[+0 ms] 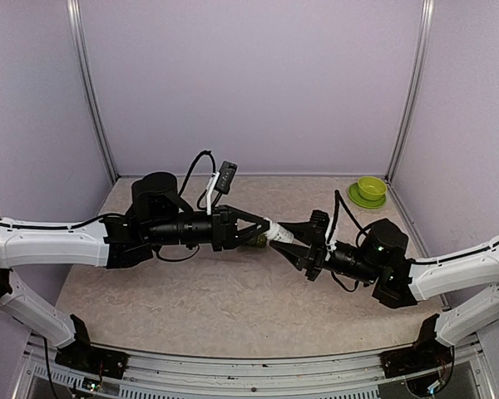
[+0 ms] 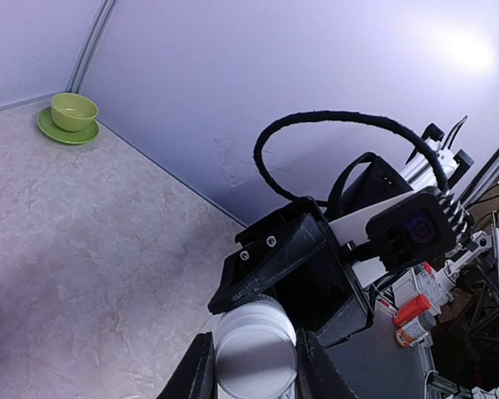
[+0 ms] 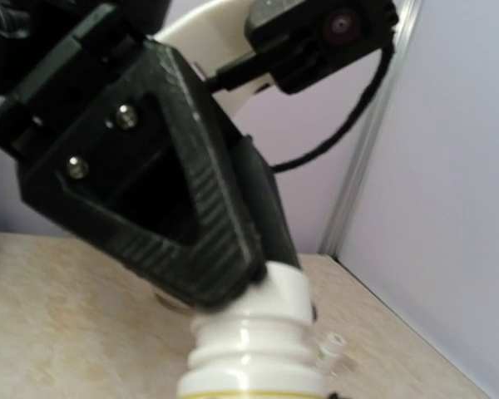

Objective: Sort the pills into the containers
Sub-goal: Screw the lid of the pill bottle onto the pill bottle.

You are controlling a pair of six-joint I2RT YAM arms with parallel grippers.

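At mid tabletop (image 1: pixel 150 291), left hand (image 1: pixel 264 233) from nine o'clock and right hand (image 1: pixel 284 243) from three clench the seemingly capped bottle (image 1: pixel 276 231); no pills sorted.

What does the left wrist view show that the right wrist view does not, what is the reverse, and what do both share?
Left wrist only: the lime-green bowl on its saucer, and the right gripper. Right wrist only: the ribbed neck of the white bottle and a small white piece on the table beside it. Both: that bottle, the left gripper shut on it, and the table.
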